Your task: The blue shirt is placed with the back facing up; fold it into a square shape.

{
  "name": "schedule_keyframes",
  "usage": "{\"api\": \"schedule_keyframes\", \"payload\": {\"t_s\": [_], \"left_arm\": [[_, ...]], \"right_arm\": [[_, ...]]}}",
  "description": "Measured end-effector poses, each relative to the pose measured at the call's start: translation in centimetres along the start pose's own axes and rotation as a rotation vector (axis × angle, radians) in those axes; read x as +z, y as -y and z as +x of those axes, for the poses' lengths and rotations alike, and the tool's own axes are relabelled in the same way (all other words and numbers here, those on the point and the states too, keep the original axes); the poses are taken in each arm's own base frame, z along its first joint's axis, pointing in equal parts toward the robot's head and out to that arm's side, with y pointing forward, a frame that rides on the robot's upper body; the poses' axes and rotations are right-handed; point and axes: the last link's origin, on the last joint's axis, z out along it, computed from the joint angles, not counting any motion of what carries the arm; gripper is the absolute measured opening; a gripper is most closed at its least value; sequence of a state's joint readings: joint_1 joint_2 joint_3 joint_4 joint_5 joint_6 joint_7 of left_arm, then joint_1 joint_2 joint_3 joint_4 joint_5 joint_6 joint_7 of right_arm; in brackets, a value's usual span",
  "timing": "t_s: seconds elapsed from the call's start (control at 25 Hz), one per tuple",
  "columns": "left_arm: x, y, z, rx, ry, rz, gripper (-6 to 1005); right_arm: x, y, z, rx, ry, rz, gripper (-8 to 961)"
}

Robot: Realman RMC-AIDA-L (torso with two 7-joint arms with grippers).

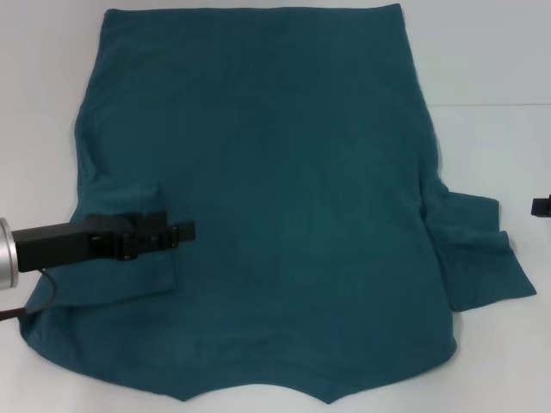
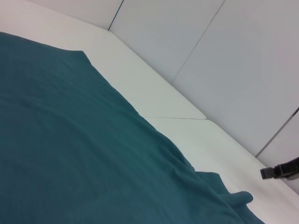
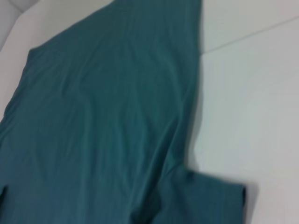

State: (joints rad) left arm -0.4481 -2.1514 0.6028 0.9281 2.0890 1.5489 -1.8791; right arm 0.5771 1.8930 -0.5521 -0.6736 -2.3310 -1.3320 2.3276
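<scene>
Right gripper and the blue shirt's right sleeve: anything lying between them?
No. In the head view, only bare white table separates the right gripper from the blue shirt's sleeve.

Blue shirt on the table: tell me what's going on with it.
The blue shirt lies spread flat on the white table, plain side up. Its left sleeve is already folded in over the body, and the left gripper sits over that fold. The right sleeve still sticks out sideways. The right gripper waits at the table's right edge, off the cloth.
</scene>
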Motion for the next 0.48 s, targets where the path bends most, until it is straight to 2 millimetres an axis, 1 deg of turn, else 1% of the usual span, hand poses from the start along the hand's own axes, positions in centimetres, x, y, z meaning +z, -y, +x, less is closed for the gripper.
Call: {"api": "schedule_keyframes", "payload": {"t_s": [0.28, 0.48], "left_arm": [[0.13, 0.07, 0.31, 0.007, -0.004, 0.005, 723], [0.18, 0.08, 0.32, 0.009, -0.006, 0.007, 723]], "right_arm": [[-0.36, -0.44, 0.05, 0.010, -0.042, -0.025, 44], [-0.41, -0.19, 0.21, 0.021, -0.050, -0.011, 242]]}}
